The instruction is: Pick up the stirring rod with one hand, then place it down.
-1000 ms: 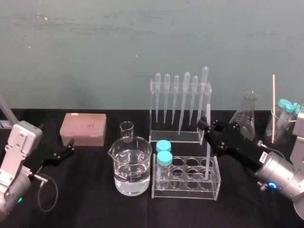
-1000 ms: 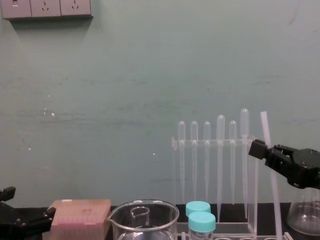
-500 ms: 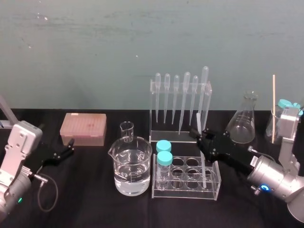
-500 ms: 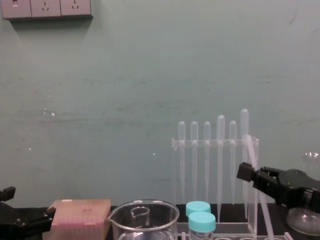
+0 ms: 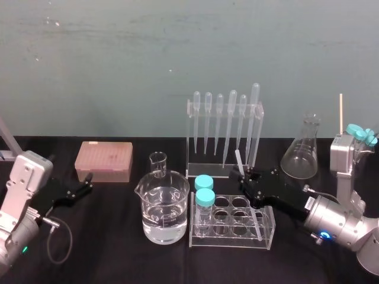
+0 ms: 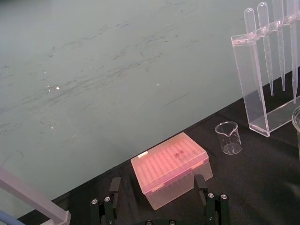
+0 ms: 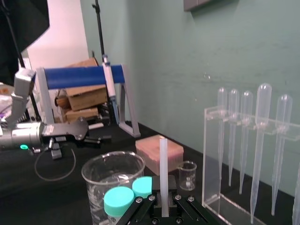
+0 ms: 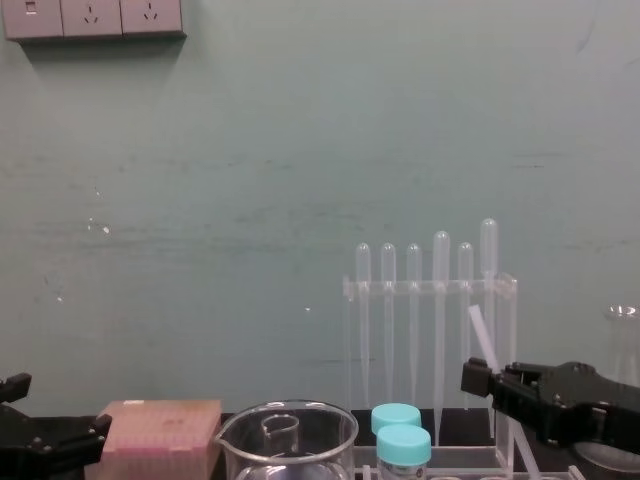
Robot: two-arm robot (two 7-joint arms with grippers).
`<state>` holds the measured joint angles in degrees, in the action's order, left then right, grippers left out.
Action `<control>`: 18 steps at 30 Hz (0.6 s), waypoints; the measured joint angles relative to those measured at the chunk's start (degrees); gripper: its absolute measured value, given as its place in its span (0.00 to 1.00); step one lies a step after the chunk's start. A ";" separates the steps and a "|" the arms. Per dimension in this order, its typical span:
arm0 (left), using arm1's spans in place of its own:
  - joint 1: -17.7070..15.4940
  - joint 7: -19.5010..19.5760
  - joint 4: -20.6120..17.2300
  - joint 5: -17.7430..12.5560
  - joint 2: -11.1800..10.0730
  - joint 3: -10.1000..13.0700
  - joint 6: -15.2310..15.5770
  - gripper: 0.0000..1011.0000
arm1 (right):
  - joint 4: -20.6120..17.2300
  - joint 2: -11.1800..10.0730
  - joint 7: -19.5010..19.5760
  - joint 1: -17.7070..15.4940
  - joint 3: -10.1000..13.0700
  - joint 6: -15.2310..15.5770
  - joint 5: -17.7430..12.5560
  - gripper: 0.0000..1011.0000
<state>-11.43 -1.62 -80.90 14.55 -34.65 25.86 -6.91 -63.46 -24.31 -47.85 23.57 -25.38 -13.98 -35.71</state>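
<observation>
The stirring rod [image 5: 251, 206] is a thin translucent-white stick, tilted with its top toward the pipette rack and its lower end over the front right of the test-tube rack. My right gripper [image 5: 244, 177] is shut on its upper part, above the test-tube rack's rear row. The chest view shows the stirring rod [image 8: 482, 340] slanting through the right gripper [image 8: 482, 379]. In the right wrist view the stirring rod [image 7: 163, 174] stands up from between the fingers [image 7: 149, 204]. My left gripper [image 5: 84, 187] is parked open at the left, near the pink box; its fingers [image 6: 114, 187] stand wide apart.
A water-filled beaker [image 5: 164, 207] and a small beaker [image 5: 158, 163] stand left of the test-tube rack [image 5: 267, 228], which holds two teal-capped tubes [image 5: 205, 200]. Behind are the pipette rack [image 5: 225, 131], a pink tip box [image 5: 103, 160], a conical flask [image 5: 301, 152] and a wooden stick [image 5: 341, 115].
The right gripper has moved left and down with the rod. The rod has gone from upright to leaning over the test-tube rack. The left arm has stayed put.
</observation>
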 joint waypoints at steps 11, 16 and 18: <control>0.00 0.00 0.00 0.00 0.00 0.00 0.00 0.99 | 0.40 -0.01 0.56 0.36 -0.40 0.91 0.70 0.07; 0.00 0.00 0.00 0.00 0.00 0.00 0.00 0.99 | 0.34 -0.01 0.54 0.34 -0.35 0.83 0.67 0.07; 0.00 0.00 0.00 0.00 0.00 0.00 0.00 0.99 | 0.33 -0.01 0.54 0.33 -0.34 0.81 0.66 0.07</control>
<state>-11.44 -1.62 -80.90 14.55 -34.65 25.86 -6.91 -63.13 -24.33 -47.31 23.90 -25.72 -13.18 -35.05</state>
